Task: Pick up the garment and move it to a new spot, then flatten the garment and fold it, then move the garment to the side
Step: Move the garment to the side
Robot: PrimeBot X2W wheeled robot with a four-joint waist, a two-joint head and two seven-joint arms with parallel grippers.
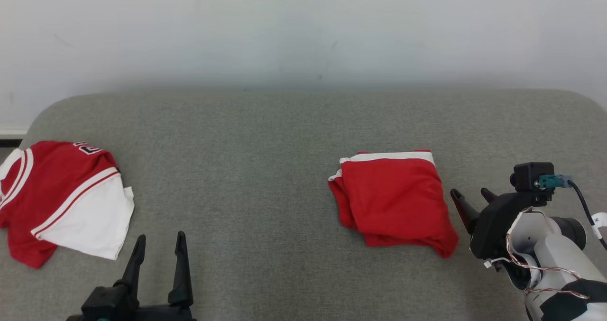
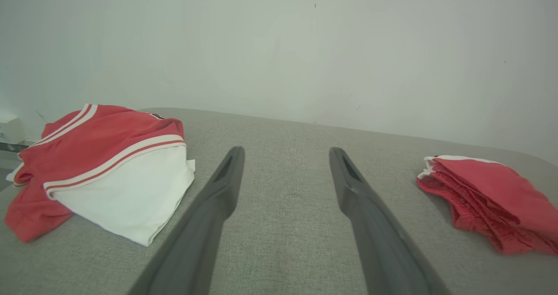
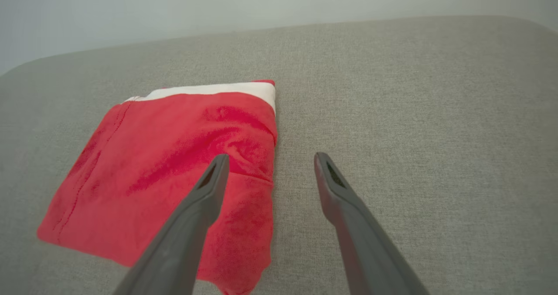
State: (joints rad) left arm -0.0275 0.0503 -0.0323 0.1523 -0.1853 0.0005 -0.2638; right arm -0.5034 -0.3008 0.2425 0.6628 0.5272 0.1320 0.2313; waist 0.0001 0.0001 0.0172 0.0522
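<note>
A folded red garment [image 1: 396,200] with a white band along its far edge lies on the grey surface [image 1: 265,160], right of centre; it also lies in the right wrist view [image 3: 174,168] and in the left wrist view [image 2: 492,199]. My right gripper [image 1: 473,196] hovers open just off the garment's right edge, nothing between its fingers [image 3: 209,190]. My left gripper [image 1: 159,239] stands open at the lower left, empty, with its fingers [image 2: 226,177] over bare fabric.
A second red and white jersey [image 1: 61,197] lies loosely folded at the far left of the surface, also in the left wrist view [image 2: 100,164]. A pale wall [image 1: 303,32] rises behind. The rounded back corners of the surface curve off at both sides.
</note>
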